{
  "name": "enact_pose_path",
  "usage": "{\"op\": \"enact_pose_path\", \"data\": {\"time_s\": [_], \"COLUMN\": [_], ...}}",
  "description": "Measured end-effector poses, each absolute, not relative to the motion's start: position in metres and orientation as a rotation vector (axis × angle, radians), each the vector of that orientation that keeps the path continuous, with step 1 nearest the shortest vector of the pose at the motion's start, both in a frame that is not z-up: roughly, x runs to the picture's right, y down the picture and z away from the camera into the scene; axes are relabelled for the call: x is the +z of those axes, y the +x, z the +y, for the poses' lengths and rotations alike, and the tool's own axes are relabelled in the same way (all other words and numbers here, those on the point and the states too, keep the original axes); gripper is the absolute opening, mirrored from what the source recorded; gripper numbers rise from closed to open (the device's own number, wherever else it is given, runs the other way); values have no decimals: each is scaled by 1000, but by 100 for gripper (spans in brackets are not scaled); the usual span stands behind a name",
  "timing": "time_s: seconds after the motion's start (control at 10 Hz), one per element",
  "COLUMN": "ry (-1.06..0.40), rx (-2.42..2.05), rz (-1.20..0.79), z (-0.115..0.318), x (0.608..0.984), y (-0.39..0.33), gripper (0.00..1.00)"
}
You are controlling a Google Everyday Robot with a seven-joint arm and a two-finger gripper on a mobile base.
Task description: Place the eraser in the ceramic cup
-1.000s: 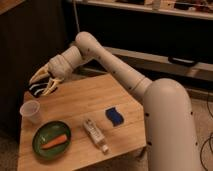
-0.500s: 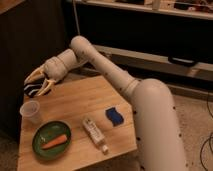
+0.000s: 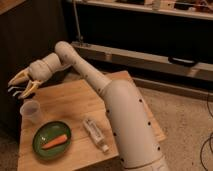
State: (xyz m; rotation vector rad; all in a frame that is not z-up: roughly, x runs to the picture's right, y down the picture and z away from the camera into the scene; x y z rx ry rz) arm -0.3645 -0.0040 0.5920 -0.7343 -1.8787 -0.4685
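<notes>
I see my one gripper well above the single ceramic cup, pinching one dark eraser, with one green plate bearing one carrot just in front of that cup.

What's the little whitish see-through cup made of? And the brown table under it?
The small whitish tapered cup looks like cloudy plastic or thin glazed ceramic, hard to say: the tabletop shows faintly through its wall. The light-brown table looks like smooth wood, with plank seams and grain lines. The gripper hovers well above the cup.
</notes>
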Motion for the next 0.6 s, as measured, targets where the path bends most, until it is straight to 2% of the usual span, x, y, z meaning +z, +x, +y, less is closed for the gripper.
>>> {"op": "enact_pose_path", "data": {"time_s": [0.6], "ry": [-844], "rx": [-453], "rz": [-1829], "z": [19], "x": [616], "y": [-380], "gripper": [0]}}
